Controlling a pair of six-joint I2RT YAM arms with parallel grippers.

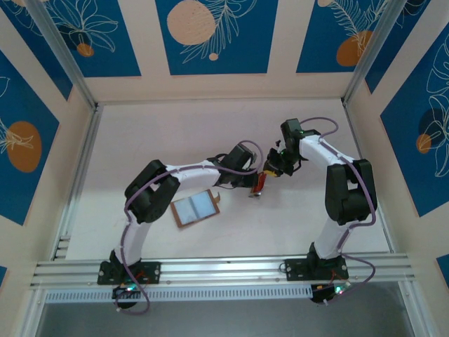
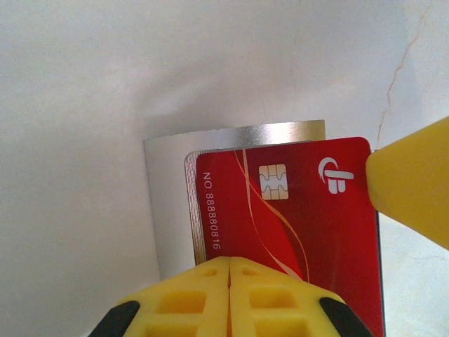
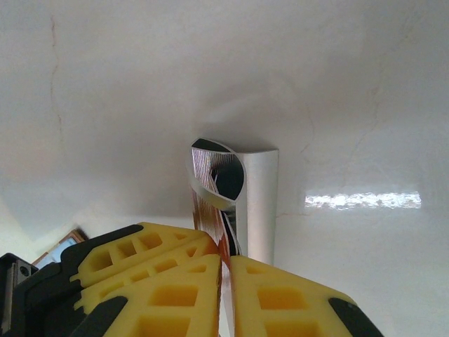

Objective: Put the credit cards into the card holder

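Left wrist: left gripper (image 2: 229,263) jaws together below credit cards (image 2: 295,210) (pinch hidden); right gripper (image 3: 226,256) part open at their edge; card holder (image 1: 196,208) lies open at 8 o'clock. Suggest sliding 1 card out squarely.

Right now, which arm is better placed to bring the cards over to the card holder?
Left, probably. Only the left pincer grips the red cards, and the open card holder lies beside the left arm; the right arm would have to reach across.
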